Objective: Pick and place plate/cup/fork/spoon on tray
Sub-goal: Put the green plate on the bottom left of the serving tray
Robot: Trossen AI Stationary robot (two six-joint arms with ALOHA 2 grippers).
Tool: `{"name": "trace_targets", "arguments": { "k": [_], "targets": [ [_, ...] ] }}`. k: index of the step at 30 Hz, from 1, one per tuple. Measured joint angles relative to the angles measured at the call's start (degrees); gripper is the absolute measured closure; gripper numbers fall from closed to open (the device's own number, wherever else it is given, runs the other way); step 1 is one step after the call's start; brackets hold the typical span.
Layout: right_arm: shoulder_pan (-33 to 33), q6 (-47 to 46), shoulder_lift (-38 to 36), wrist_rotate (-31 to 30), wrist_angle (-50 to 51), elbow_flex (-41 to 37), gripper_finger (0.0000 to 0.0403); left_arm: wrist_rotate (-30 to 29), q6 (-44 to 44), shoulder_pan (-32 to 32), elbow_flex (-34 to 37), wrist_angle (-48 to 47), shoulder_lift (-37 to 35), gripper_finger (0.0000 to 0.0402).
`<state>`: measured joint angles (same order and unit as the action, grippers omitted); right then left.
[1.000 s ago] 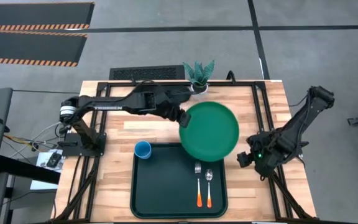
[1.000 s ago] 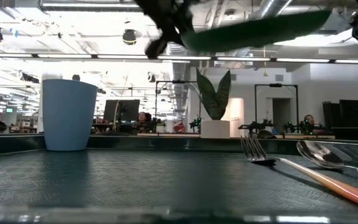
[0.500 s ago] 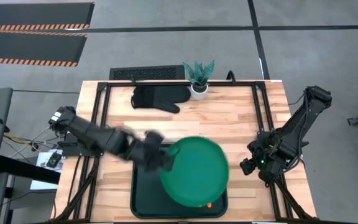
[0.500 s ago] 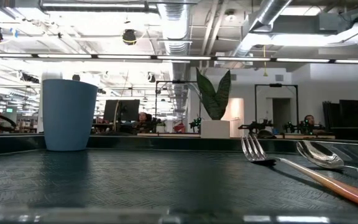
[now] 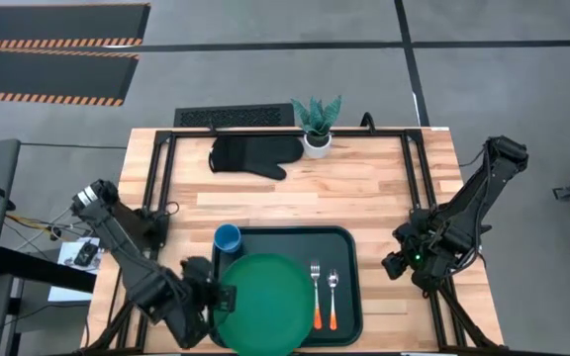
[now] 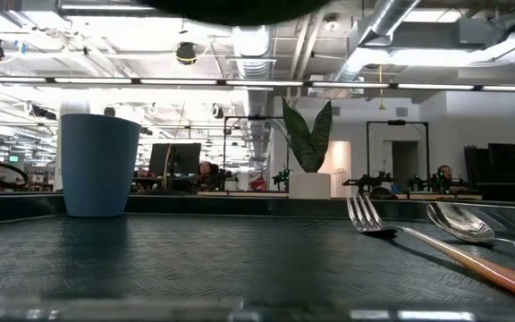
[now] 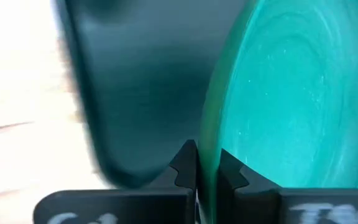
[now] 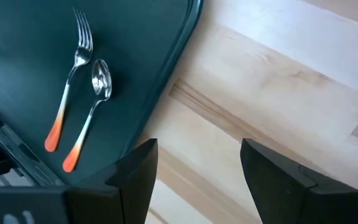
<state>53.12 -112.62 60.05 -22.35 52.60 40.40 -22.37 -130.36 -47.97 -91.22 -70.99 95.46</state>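
Note:
The round green plate hangs over the near left part of the dark green tray, held by my left gripper at the tray's left rim. The blue cup stands upright in the tray's far left corner. The fork and the spoon lie side by side on the tray's right part, with their orange handles toward the near edge. My right gripper is open and empty over the bare table, right of the tray. My left gripper pinches the plate's rim on its left side, with one finger on each face. The fingers point steeply down. In the low view, nothing of the plate rests on the tray floor.
A black glove and a white plant pot lie at the table's far side. Bare wood shows between them and the tray, and to the tray's right.
My left gripper has swung from the table's far middle toward the near left, carrying the plate with it. The plate has gone from beyond the tray to above the tray's near left part and has stayed at about the same height. My right arm has kept still.

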Motion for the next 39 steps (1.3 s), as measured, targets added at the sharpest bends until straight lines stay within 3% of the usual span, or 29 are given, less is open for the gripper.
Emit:
{"name": "trace_targets", "arguments": {
  "k": [6, 14, 22, 39],
  "targets": [
    [-0.02, 0.13, 0.0, 0.0, 0.06, 0.0, 0.0148, 5.68, -2.87, -3.57, 5.36, -0.42, -0.2, 0.0401],
    [-0.37, 0.11, 0.0, 0.0, -0.13, 0.0, 0.0148, 5.62, -3.29, -5.26, 11.2, 2.62, -0.33, 0.0401],
    [-2.42, 0.15, 0.0, -0.07, 0.27, 0.0, 0.0148, 4.75, -2.94, -5.46, 18.97, 11.96, -0.35, 0.0401],
    [-3.04, 0.2, 0.0, -0.04, 0.29, 0.0, 0.0148, 3.48, -2.29, -3.36, 25.91, 17.1, -0.42, 0.0401]
  ]
}}
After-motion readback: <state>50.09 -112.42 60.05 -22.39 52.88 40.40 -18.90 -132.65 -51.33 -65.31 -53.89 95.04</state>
